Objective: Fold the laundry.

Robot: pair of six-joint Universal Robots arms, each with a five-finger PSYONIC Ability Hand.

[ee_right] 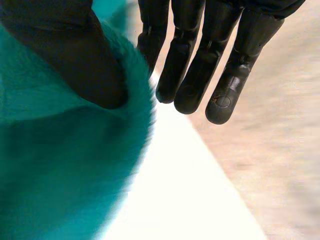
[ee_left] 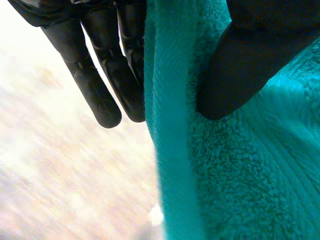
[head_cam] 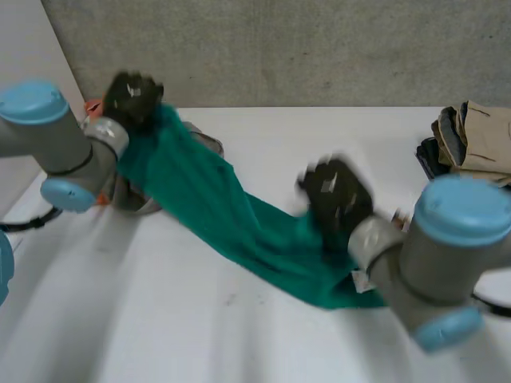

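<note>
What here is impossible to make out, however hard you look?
Head view: a grey object is mostly covered by the green towel; unidentifiable.
Head view: the clothes pile is cut off at the edge.
Head view: the right hand covers the spot where it pinches the towel.
Left wrist view: the towel hides some fingers of the left hand.

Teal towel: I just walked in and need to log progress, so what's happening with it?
Both hands pinch the teal towel, stretched between them over the white table. The left hand holds one end high; the right hand holds the other end lower. It is not yet folded. Other clothes lie piled at the table's right edge.
</note>
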